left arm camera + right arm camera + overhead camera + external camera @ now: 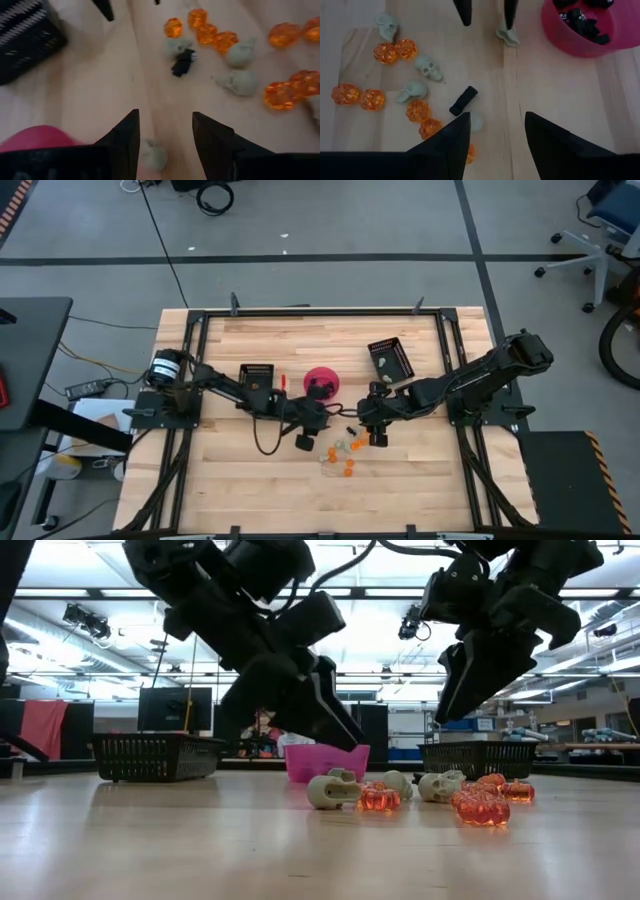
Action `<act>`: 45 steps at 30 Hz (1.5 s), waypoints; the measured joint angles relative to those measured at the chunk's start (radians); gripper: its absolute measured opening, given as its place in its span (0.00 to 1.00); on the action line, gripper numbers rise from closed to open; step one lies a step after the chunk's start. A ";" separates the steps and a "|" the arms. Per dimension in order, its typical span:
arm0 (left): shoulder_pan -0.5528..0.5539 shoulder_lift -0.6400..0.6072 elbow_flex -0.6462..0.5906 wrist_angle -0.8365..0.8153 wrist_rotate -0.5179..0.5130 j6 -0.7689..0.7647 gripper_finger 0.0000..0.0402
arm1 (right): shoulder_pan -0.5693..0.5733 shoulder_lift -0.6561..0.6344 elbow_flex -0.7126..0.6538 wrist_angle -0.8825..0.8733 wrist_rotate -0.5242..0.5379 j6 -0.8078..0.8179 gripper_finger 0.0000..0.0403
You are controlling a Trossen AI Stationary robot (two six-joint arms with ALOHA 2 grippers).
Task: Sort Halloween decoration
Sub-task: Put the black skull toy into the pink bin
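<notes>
both grippers — left [165, 135], right [495, 132] — i see open over trinkets [417, 111] on pale wood table [240, 490]; no writing readable.

A pink bowl [321, 381] sits between two black trays [257, 375] [391, 359] on the wooden table [250, 480].
</notes>
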 joint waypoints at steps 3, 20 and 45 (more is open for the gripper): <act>-0.028 0.000 0.000 0.000 -0.071 -0.001 0.37 | 0.000 0.000 0.000 -0.001 -0.005 0.001 0.48; -0.042 0.008 0.001 -0.007 -0.071 -0.055 0.37 | 0.007 0.140 0.014 0.173 -0.113 0.145 0.48; -0.052 0.008 0.001 -0.060 -0.071 -0.118 0.37 | -0.022 0.304 0.075 0.144 -0.069 0.058 0.22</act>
